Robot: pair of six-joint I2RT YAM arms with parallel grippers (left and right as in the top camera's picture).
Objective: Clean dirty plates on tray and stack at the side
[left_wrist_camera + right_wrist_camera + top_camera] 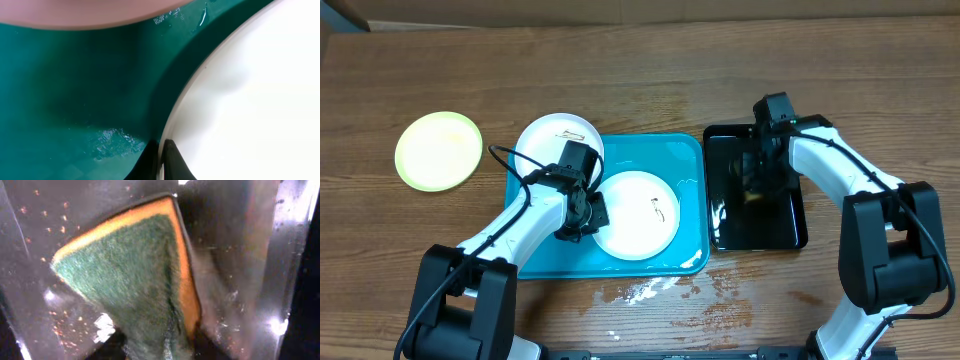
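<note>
Faintly smudged white plate point(636, 214), wet turquoise tray point(685, 165), sponge point(130, 280) in right claw point(755, 172)

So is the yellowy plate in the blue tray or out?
Out. The pale yellow-green plate lies on the wooden table, left of the turquoise tray, apart from it.

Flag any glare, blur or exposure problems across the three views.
Overhead: sharp, evenly lit; a glare streak on the black tray, wet sheen on the table. Left wrist: too close, white plate blown out and soft, blue tray dark. Right wrist: sponge slightly soft, specular spots on the wet black tray around it.
</note>
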